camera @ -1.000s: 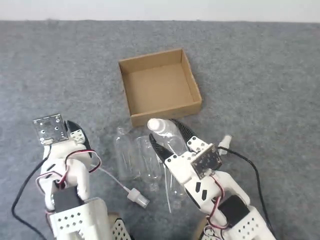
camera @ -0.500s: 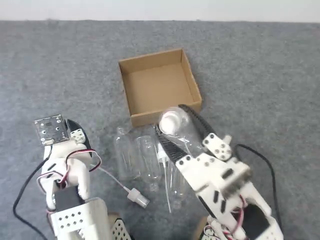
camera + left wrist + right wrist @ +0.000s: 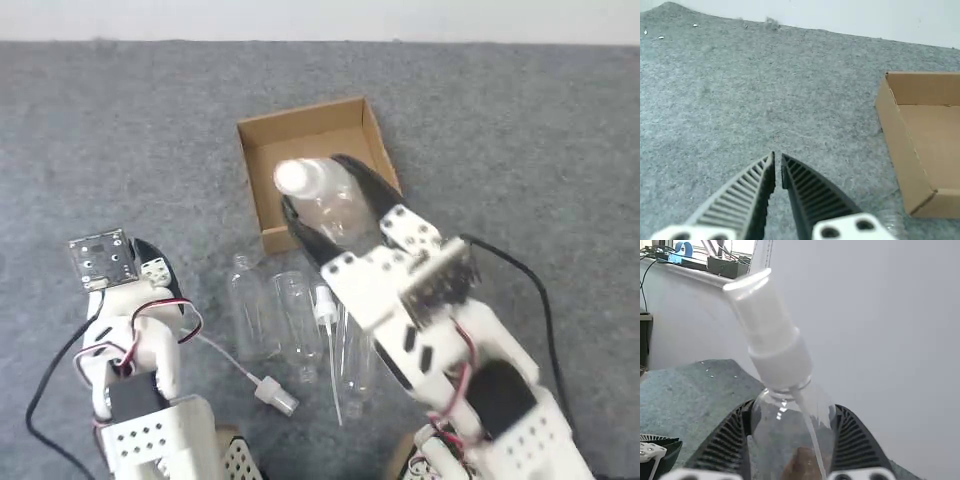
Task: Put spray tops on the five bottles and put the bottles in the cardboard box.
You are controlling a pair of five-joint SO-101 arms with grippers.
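Grips, in the right pincer (image 3: pixel 310 185), a clear round plastic bottle (image 3: pixel 335 215) fitted with a white spray top (image 3: pixel 293 178), with both ribbed black jaws spread to the bottle's width and pressed against its sides. Hangs tilted over the near wall of the open brown cardboard box (image 3: pixel 300 117), with the top pointing up and to the left; cannot tell the height above the box. Shows, from the right wrist, the thin dip tube running down inside the bottle.

Rests the left pincer (image 3: pixel 778 159) off the box's near-left corner, narrowed to a slit and holding nothing.

Leaves further clear bottles (image 3: pixel 270 315) lying side by side just in front of the box's near wall on the grey felt surface (image 3: pixel 520 130), and a loose white spray top (image 3: pixel 275 393) with its tube beyond them, farther from the box.

Risks, probably, a bad release: if let go here, could land on the box's near wall and roll back out among the lying bottles. Could also slip or swivel beforehand, given smooth round plastic held at two narrow lines. Might nudge the light box away if lowered with a jaw against its wall. Cannot confirm that the top is fully seated; could pop off on landing.
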